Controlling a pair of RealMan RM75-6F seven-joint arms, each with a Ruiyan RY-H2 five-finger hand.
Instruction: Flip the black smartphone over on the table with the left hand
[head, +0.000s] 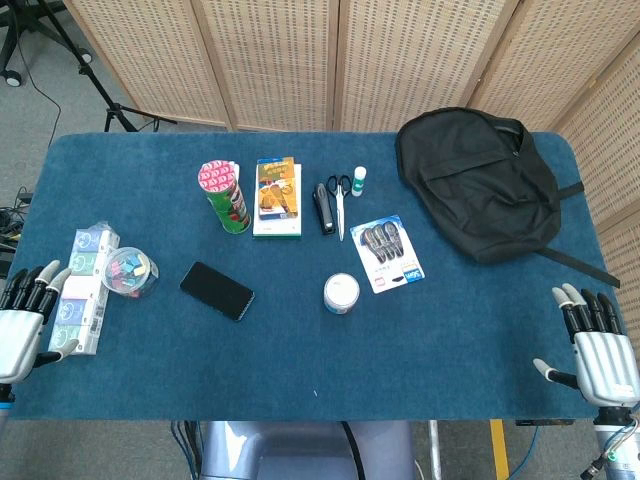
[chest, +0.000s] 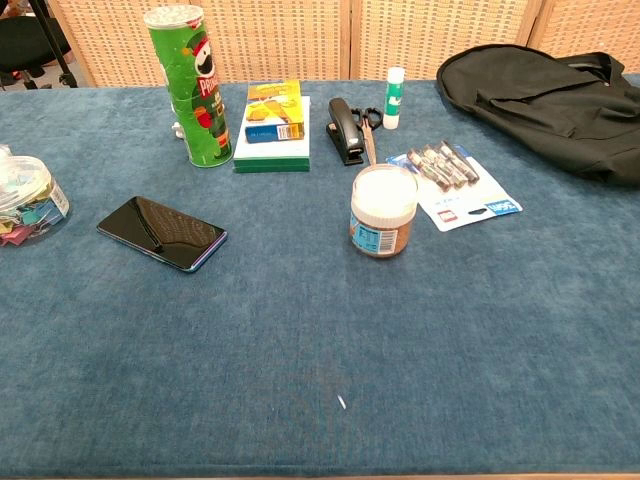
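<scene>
Plainly, the black smartphone (head: 217, 291) lies flat and glossy side up on the blue worktop (head: 300, 350), well apart from the left robot hand (head: 25, 320), which hovers over the worktop's near left edge with fingers spread and holding nothing. The right robot hand (head: 598, 345) hovers far from the phone at the opposite near corner, likewise spread and empty. The likely trouble is that the thin phone offers no edge to get under on the soft cloth, so fingers could push it sliding instead of lifting it. Just left of the phone, a clear tub of clips (head: 130, 272) and a flat packet (head: 82, 290) stand between it and the left robot hand. A white-lidded jar (chest: 382, 211) stands to the phone's right, a Pringles can (chest: 192, 88) beyond it.
</scene>
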